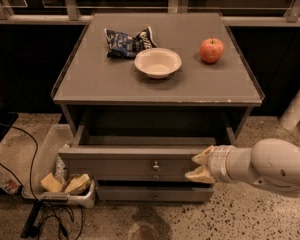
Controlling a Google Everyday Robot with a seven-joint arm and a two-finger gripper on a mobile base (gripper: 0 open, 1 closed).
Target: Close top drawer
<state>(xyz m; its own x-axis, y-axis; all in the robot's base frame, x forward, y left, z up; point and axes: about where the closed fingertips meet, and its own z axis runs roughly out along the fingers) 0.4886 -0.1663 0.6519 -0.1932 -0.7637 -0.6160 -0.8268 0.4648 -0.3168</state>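
The top drawer (125, 166) is a wide, shallow grey drawer pulled well out of the grey cabinet (157, 86), with a small round metal knob (155, 166) at the centre of its front panel. My gripper (200, 165) comes in from the right on a white arm (270, 168). Its tan fingers (204, 156) sit against the right end of the drawer front, one above the other, spread apart and holding nothing. The narrower lower drawer front (155, 193) sits below.
On the cabinet top are a white bowl (158, 62), a red apple (211, 50) and a dark snack bag (127, 42). A white tray (50, 176) with sponges and black cables lie on the floor at left. A white post (297, 106) stands at right.
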